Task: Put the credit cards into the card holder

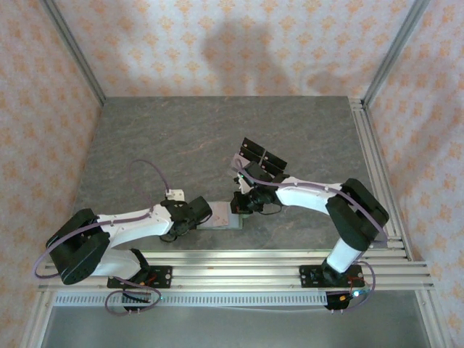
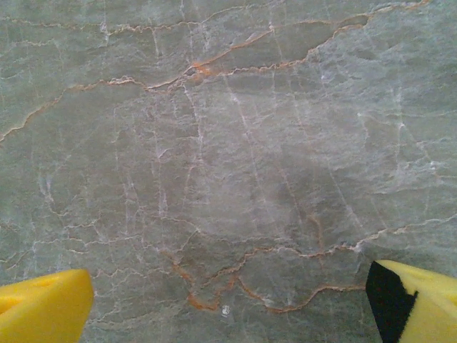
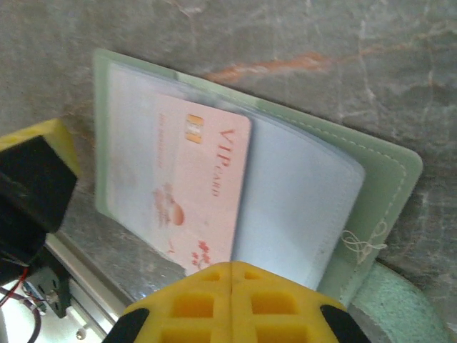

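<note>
R gripper [image 3: 232,286] clenched shut at near edge of pink card [image 3: 203,186] on open holder [image 3: 385,179], grip unclear; L gripper [image 2: 228,307] spread wide over table [image 2: 228,143].

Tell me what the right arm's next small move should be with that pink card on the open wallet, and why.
Probably nudge the pink card a little deeper into the card holder. The right gripper is shut at the card's near edge, and the card lies slanted on the clear sleeve, seemingly only partly in; whether it is pinched I cannot tell.
</note>
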Tool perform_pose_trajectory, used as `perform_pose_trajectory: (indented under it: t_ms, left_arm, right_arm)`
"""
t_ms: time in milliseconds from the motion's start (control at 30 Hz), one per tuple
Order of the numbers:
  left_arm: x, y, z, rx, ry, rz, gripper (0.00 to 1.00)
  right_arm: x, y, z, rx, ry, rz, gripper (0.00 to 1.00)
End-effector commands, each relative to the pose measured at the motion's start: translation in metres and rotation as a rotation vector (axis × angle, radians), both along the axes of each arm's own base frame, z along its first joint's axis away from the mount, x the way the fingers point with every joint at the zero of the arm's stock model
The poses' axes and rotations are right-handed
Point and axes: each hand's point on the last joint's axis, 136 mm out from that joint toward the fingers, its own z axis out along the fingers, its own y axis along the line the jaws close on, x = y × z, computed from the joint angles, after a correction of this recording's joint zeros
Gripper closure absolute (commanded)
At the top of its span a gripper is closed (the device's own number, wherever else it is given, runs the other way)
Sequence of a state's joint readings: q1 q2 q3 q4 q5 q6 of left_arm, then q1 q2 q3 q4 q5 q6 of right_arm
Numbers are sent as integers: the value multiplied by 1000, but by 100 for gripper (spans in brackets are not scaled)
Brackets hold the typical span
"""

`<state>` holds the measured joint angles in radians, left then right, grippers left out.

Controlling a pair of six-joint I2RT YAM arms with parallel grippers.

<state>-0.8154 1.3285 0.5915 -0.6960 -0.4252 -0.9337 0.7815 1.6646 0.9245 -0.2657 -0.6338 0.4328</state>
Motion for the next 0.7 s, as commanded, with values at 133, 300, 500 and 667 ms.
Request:
perform_pose_trajectory:
  t_ms: [133,300,500,667]
  left_arm:
    - [2,-2,-4,-14,-3,-5,0]
    - [0,-4,-12,-22,15,-2,0]
    - [-2,-6,-17,-31,28,-2,0]
    - [-3,-8,-21,-38,33,-4,0]
  right_arm:
    - [-6,1,-11,-55,17,31,98]
    - [-8,6,-16,-61,27,42,98]
    - [-10,14,-17,-60,34,62,98]
    - [-12,23,-16,-55,34,82,98]
